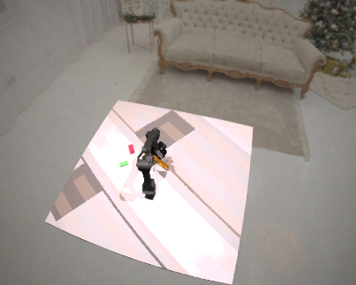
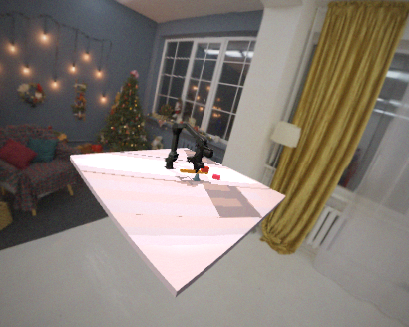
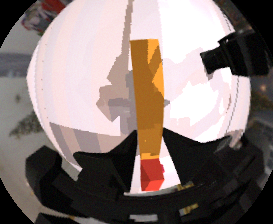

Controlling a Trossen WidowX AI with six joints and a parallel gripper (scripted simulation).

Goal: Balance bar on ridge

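The orange bar [image 1: 161, 164] [image 2: 188, 170] [image 3: 148, 90] has a red end [image 3: 151, 172] and runs straight away from the wrist camera, raised above the table top. In the exterior view it lies about level over a small teal ridge [image 2: 196, 177]. My gripper [image 1: 158, 156] [image 2: 198, 167] [image 3: 149, 131] sits around the bar's red end. Its fingers stand slightly wider than the bar, with a gap showing on the right side. The ridge is hidden under the bar in the wrist view.
A red block [image 1: 131, 149] [image 2: 215, 176] and a green block [image 1: 123, 163] lie on the table [image 1: 206, 217] left of the arm. The arm's base [image 1: 148, 189] stands just in front of the bar. A sofa and a Christmas tree stand far behind.
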